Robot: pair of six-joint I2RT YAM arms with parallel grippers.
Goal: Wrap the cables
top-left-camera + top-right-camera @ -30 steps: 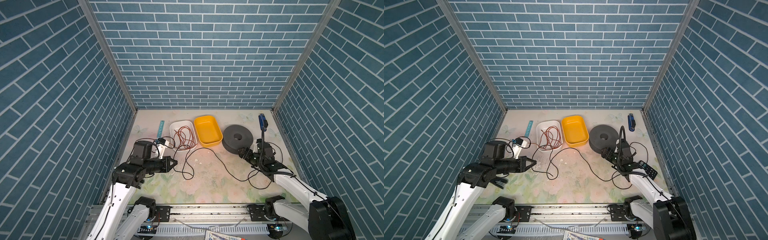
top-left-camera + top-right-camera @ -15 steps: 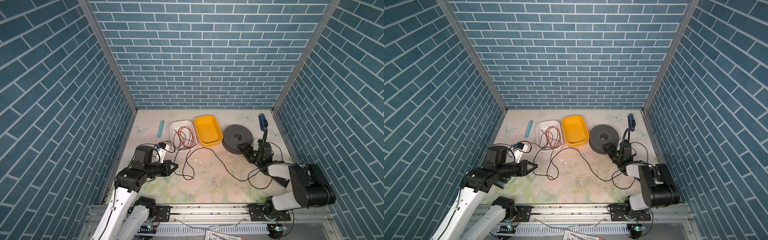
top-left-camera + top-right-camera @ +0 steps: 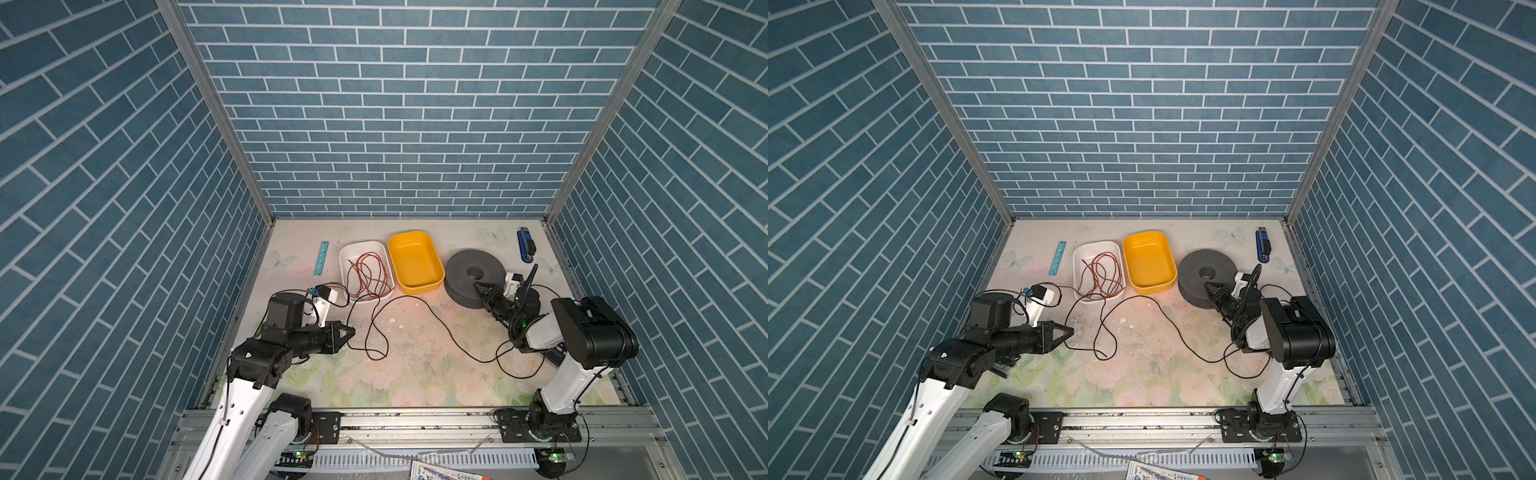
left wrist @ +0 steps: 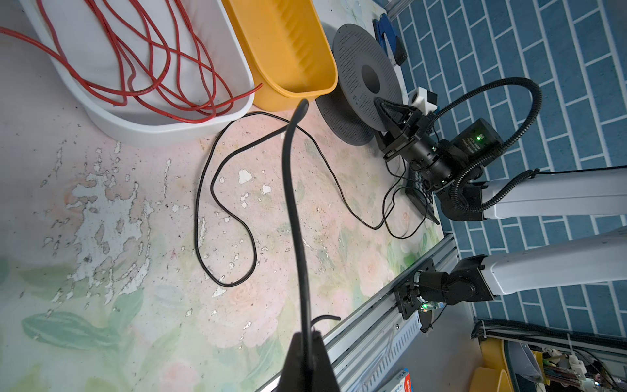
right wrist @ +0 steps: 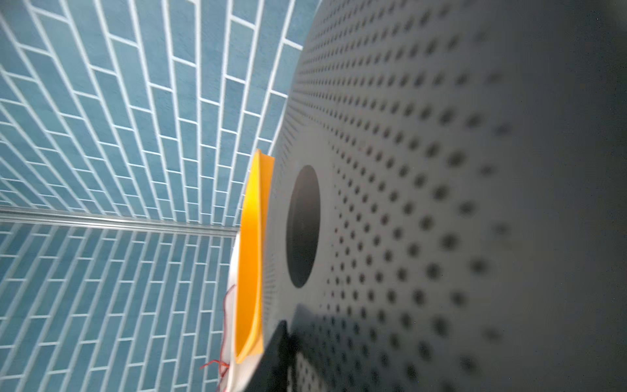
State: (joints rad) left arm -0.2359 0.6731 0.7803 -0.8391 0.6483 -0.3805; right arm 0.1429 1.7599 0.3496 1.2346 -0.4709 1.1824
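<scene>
1 thin black cable [image 4: 293, 203], 1 grey perforated spool [image 3: 465, 266], 1 white plastic tub [image 3: 357, 253], 1 yellow plastic tub [image 3: 411, 257]. Cable lies L–R across table [image 3: 415, 374] centre; L gripper [image 3: 352, 332] pinches it, R gripper [image 3: 477, 286] grip unclear.

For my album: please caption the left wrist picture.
Left gripper pinches the black cable, whose slack loops across the floral table toward the grey spool.

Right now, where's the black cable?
In both top views the black cable loops across the table, from the shut left gripper, past the white tub, toward the right arm.
</scene>
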